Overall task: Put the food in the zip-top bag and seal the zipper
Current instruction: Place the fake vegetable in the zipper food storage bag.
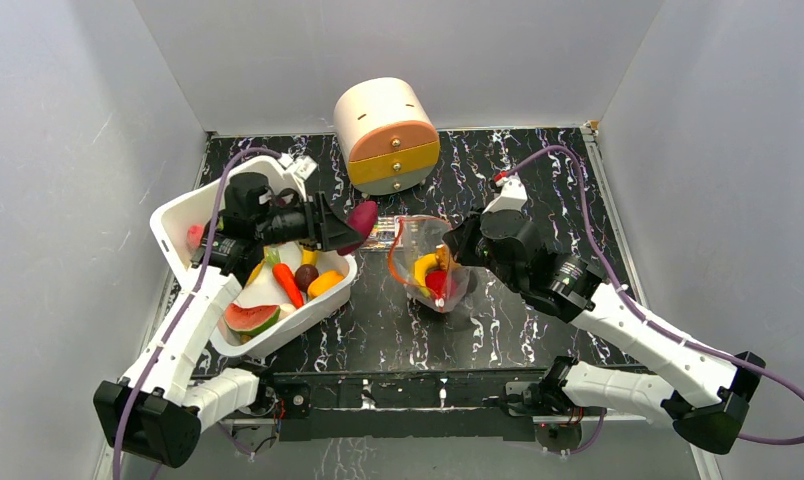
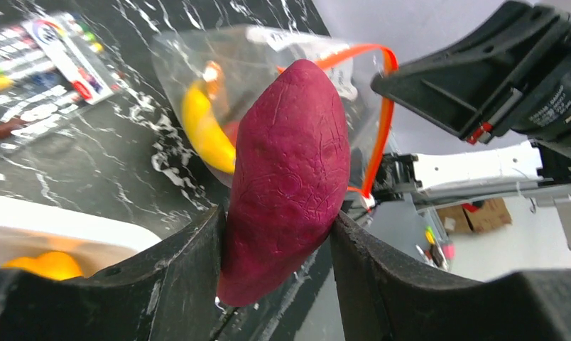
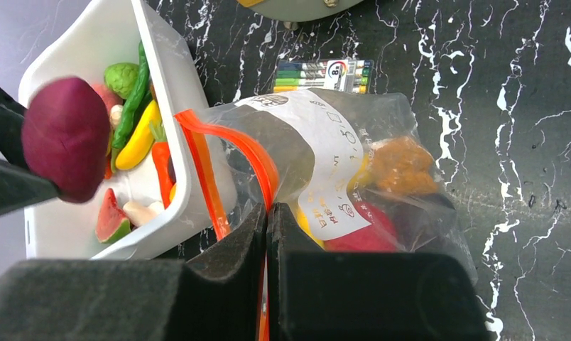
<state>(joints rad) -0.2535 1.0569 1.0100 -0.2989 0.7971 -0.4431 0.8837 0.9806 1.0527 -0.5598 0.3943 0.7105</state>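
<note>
My left gripper [image 1: 350,226] is shut on a purple toy sweet potato [image 2: 286,177], also seen in the top view [image 1: 361,217] and the right wrist view [image 3: 66,138], held in the air between the bin and the bag. The clear zip-top bag [image 1: 430,262] stands open with its red-orange zipper [image 3: 229,153] facing left. It holds a yellow, a red and an orange-brown piece [image 3: 403,167]. My right gripper [image 3: 267,217] is shut on the bag's zipper edge. More toy food [image 1: 296,282] lies in the white bin.
The white bin [image 1: 178,215] stands at the left with a watermelon slice [image 1: 251,318], carrot and bananas. A round cream-and-yellow drawer box [image 1: 386,135] stands at the back. A flat pack of pens [image 3: 325,74] lies behind the bag.
</note>
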